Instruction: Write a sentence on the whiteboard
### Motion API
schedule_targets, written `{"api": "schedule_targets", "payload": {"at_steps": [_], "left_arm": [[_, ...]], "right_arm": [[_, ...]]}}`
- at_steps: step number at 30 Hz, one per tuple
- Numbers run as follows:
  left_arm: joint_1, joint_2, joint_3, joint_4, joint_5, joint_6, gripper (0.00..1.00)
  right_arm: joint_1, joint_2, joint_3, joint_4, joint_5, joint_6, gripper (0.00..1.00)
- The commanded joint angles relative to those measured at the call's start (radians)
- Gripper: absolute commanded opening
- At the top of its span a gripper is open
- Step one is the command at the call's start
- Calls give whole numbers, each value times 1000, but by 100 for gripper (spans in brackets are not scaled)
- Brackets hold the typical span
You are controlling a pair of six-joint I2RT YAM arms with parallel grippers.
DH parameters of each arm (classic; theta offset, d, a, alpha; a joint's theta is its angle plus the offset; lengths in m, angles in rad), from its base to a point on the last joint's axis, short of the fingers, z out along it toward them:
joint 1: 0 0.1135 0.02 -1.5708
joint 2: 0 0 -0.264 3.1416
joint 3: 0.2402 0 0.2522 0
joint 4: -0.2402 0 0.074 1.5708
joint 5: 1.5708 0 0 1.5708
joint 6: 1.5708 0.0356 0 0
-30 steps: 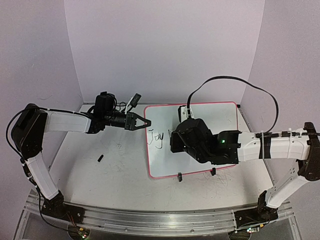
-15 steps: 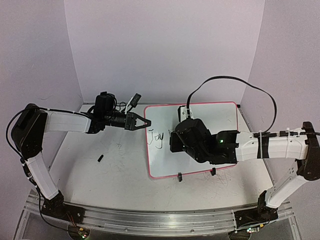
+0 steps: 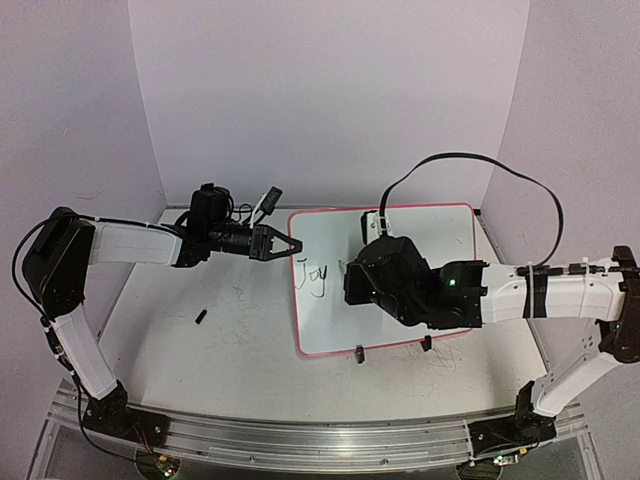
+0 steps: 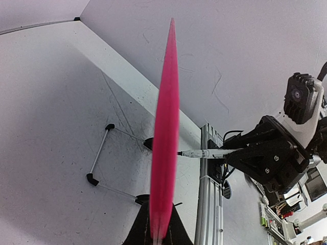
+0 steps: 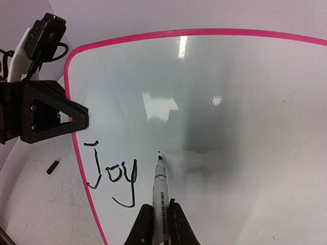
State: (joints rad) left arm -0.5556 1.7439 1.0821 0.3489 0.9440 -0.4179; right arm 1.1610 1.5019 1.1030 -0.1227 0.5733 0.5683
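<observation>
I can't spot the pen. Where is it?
The marker is in the right gripper, low in the right wrist view, tip just right of "Joy" on the whiteboard.

Three plain walls stand around the table (image 3: 250, 360): the far wall (image 3: 330, 100), the left wall (image 3: 70, 110) and the right wall (image 3: 590, 100). All are pale purple. The table is whitish grey with dark scribbles on it. A shiny metal rail (image 3: 300, 440) runs along its near edge.
</observation>
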Motion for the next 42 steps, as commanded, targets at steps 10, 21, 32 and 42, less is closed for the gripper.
{"api": "schedule_targets", "payload": {"at_steps": [10, 21, 32, 42], "left_arm": [[2, -9, 1, -21, -4, -25, 0], [2, -13, -1, -21, -4, -24, 0], [2, -13, -2, -21, -5, -24, 0], [2, -17, -4, -21, -7, -24, 0]], "right_arm": [[5, 37, 71, 19, 30, -36, 0], [3, 53, 63, 28, 31, -34, 0], [-6, 73, 38, 5, 53, -5, 0], [-5, 72, 38, -56, 85, 41, 0]]}}
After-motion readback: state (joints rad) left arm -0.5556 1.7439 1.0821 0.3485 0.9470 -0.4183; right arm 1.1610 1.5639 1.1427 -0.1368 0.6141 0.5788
